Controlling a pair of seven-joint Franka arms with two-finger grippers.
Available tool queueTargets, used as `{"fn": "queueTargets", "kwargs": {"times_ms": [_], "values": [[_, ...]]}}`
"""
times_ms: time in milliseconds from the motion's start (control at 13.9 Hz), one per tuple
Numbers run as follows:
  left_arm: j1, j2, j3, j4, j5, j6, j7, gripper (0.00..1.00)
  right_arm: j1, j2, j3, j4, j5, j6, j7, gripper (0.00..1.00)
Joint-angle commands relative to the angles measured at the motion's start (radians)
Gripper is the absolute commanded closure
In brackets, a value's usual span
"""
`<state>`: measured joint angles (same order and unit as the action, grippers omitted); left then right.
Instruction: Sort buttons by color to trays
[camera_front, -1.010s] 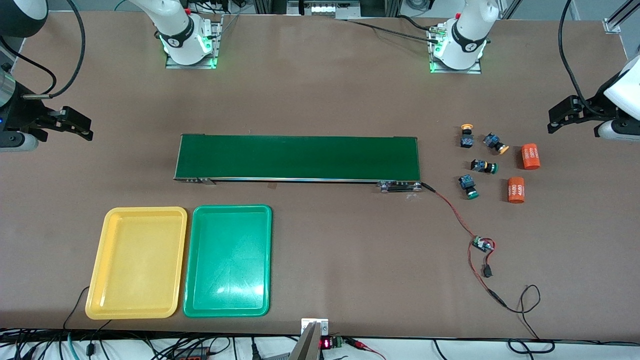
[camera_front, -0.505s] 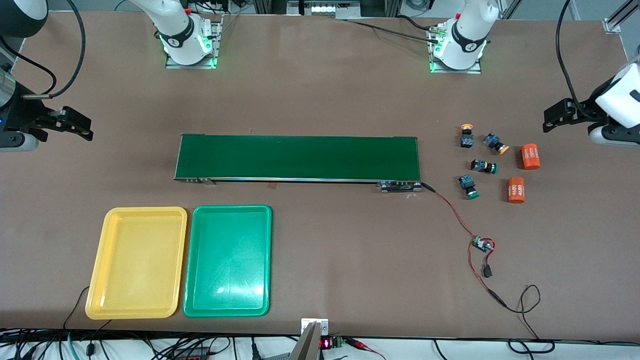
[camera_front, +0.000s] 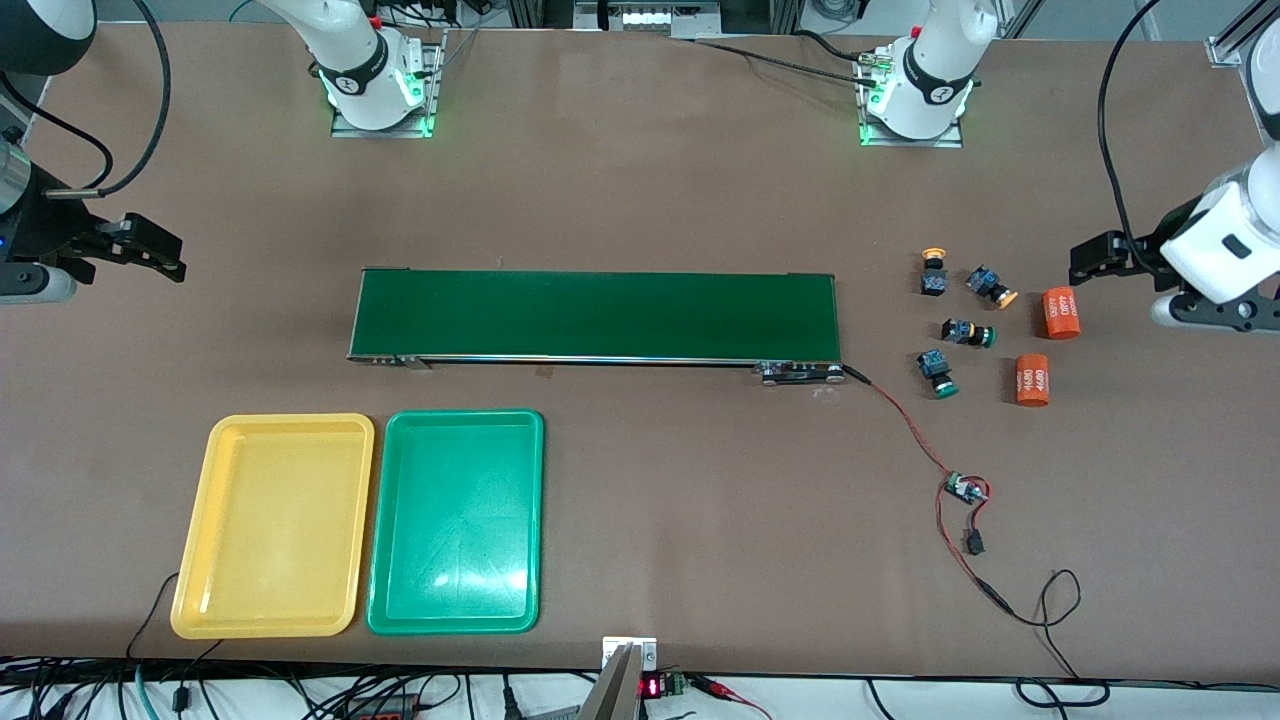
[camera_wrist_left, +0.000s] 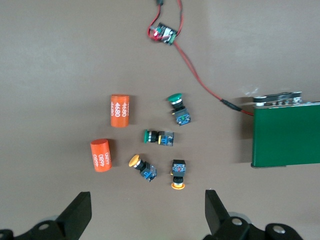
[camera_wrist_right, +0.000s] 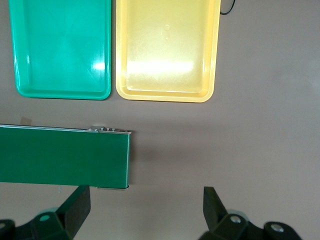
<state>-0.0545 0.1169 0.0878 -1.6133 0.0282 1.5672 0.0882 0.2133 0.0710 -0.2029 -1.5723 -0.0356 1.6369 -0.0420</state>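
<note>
While the right gripper (camera_front: 160, 250) waits open by the belt's end, the open left gripper (camera_front: 1090, 258) should descend squarely over one button (camera_wrist_left: 179, 175), avoiding the orange cylinder (camera_wrist_left: 100, 155) at nine o'clock.

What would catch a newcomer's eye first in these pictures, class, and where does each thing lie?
A long dark-green conveyor belt lies across the table's middle. Nearer the front camera, toward the right arm's end, sit the yellow tray and green tray, side by side. Toward the left arm's end lies a cluster of four buttons beside two orange cylinders, the open left gripper above them.
</note>
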Motion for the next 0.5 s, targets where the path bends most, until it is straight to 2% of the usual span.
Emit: {"fn": "queueTargets", "kwargs": {"times_ms": [0, 216, 433], "values": [[0.060, 0.088, 0.001, 0.033, -0.002, -0.019, 0.018, 0.00, -0.005, -0.008, 0.000, -0.009, 0.002, 0.011, -0.002, 0.00], [0.073, 0.164, 0.001, 0.012, 0.045, 0.017, 0.074, 0.00, -0.005, -0.008, 0.000, -0.009, 0.003, 0.011, -0.002, 0.00], [0.116, 0.165, 0.000, -0.138, 0.065, 0.247, 0.143, 0.00, 0.003, -0.010, 0.002, -0.009, 0.002, 0.003, -0.002, 0.00]]}}
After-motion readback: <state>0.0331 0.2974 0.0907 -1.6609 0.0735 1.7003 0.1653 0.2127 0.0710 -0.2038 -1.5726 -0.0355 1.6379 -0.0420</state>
